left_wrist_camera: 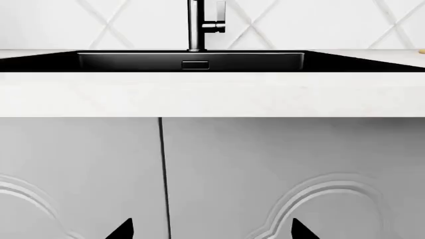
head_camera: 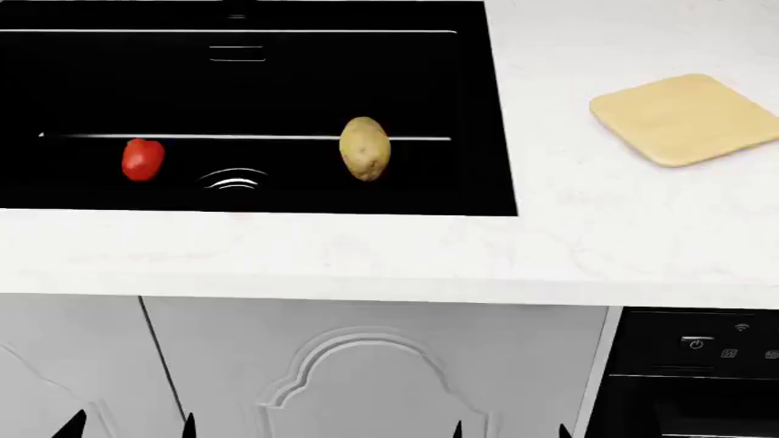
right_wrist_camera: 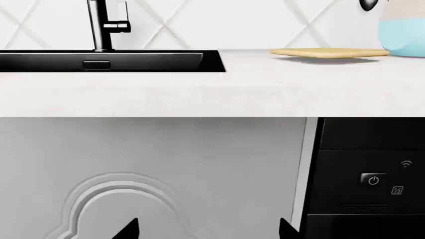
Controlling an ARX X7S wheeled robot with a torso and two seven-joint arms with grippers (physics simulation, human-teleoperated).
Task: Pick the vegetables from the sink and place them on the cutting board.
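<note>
- Both vegetables lie on the floor of the sink [head_camera: 487,109]: the bell pepper [head_camera: 142,159] left of the drain [head_camera: 233,180], the potato [head_camera: 364,148] right of it.
- Both grippers hang low before the cabinet doors [head_camera: 353,374], fingers spread, grasping nothing (only tips show).
- The right gripper [right_wrist_camera: 208,229] should rise clear of the counter edge [head_camera: 305,260] first, then descend on the potato.
- Open counter lies between the sink and the cutting board [head_camera: 685,119].

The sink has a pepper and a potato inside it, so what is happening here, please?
Nothing is being handled yet. The red pepper and the potato lie apart on the floor of the black sink, either side of the drain. The cutting board sits bare on the counter to the right. The left hand and right hand hang low before the cabinet doors, both open, holding nothing.
</note>
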